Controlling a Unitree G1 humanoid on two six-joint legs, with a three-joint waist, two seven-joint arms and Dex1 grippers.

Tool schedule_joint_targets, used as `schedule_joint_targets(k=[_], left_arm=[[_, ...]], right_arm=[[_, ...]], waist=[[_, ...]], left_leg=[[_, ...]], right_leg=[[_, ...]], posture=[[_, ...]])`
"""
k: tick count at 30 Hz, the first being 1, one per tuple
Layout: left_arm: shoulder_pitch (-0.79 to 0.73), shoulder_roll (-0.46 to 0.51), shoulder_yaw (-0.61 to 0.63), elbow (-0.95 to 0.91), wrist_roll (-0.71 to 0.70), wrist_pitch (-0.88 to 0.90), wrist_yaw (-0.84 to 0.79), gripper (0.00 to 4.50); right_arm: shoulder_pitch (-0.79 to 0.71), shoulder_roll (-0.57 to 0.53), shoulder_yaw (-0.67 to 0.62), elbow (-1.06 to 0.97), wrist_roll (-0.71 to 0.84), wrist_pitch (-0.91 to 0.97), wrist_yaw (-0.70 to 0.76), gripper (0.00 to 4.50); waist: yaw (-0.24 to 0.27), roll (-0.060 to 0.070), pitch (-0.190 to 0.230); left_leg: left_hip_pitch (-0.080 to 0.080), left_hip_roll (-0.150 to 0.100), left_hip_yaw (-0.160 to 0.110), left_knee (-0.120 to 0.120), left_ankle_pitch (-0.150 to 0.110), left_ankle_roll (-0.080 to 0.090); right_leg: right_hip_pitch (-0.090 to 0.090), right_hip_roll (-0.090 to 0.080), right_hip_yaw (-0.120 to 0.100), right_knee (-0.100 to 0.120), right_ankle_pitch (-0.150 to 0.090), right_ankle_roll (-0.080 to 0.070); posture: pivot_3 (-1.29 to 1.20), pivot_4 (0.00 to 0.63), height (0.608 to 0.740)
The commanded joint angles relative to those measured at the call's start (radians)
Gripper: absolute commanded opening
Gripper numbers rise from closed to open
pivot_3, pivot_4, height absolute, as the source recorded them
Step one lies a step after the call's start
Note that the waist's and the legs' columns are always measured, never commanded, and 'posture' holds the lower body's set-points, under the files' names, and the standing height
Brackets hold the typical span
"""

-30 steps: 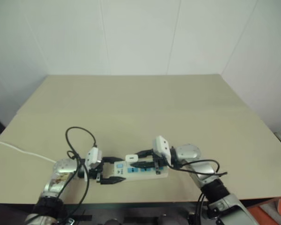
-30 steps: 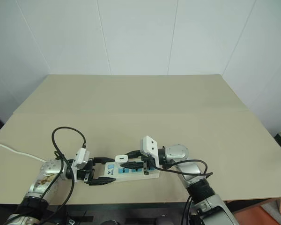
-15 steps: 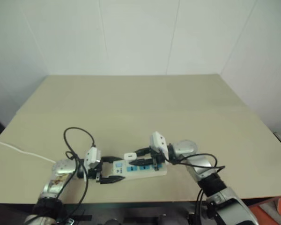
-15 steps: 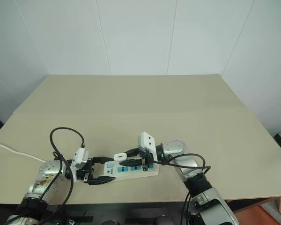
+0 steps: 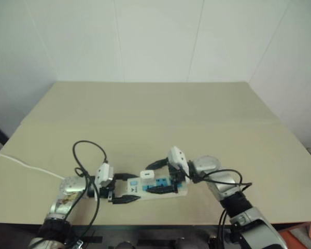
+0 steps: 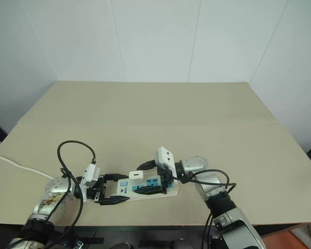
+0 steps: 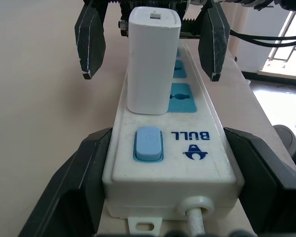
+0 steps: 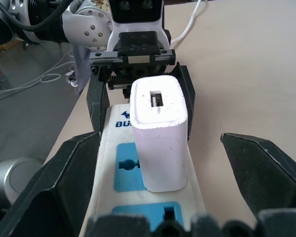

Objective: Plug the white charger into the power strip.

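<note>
A plain beige table point(image 6: 160, 111) stands against white wall panels, with a faint seam running across it from side to side. Near its front edge lies the power strip point(image 6: 145, 188), flat on the surface with its length along that edge, blue socket panels facing up. A thin white cord point(image 6: 15, 166) trails over the table's left front corner.

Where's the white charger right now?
The white charger stands upright in the power strip's socket nearest the switch, between the open right gripper's fingers.
</note>
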Motion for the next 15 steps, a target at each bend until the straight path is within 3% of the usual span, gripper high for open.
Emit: schedule_joint_targets(k=[1, 3, 7, 12, 15], left_arm=[[-0.005, -0.009, -0.022, -0.003, 0.011, 0.006, 0.009, 3.26], [-0.009, -0.017, -0.015, -0.006, 0.007, 0.016, 0.028, 3.26], [-0.016, -0.033, 0.001, -0.023, -0.027, 0.034, 0.022, 4.48], [-0.010, -0.043, 0.027, -0.066, -0.053, 0.023, 0.036, 4.48], [0.020, 0.021, 0.047, -0.174, -0.100, 0.094, 0.012, 4.48]], right_arm=[[0.025, -0.027, 0.003, 0.010, 0.011, 0.054, 0.035, 4.45], [0.033, -0.016, -0.017, -0.001, 0.006, 0.009, -0.003, 4.45], [0.041, -0.008, -0.037, -0.011, 0.004, -0.034, -0.025, 4.50], [0.045, -0.027, -0.057, -0.031, 0.020, -0.045, -0.014, 4.50], [0.054, -0.065, -0.090, -0.077, 0.053, -0.025, 0.011, 4.50]], waist=[[0.003, 0.000, 0.000], [0.006, 0.000, 0.000], [0.006, 0.001, 0.001], [0.006, 0.002, 0.003], [0.006, 0.001, 0.007]], left_leg=[[0.000, 0.000, 0.000, 0.000, 0.000, 0.000], [-0.001, 0.000, 0.000, 0.000, 0.000, 0.000], [-0.004, 0.000, 0.000, -0.001, 0.000, 0.000], [-0.013, 0.000, -0.001, 0.000, 0.000, 0.000], [-0.015, 0.000, -0.001, 0.000, 0.000, 0.000]], right_leg=[[0.000, 0.000, 0.000, -0.001, 0.000, 0.000], [0.000, 0.000, 0.000, -0.002, 0.000, 0.000], [-0.001, 0.000, 0.000, -0.006, 0.002, 0.001], [-0.009, 0.001, 0.000, -0.006, 0.004, 0.001], [-0.010, 0.001, 0.000, -0.006, 0.004, 0.001]], posture=[[0.00, 0.150, 0.740], [0.00, 0.150, 0.740], [0.00, 0.150, 0.740], [0.00, 0.150, 0.740], [0.00, 0.150, 0.740]])
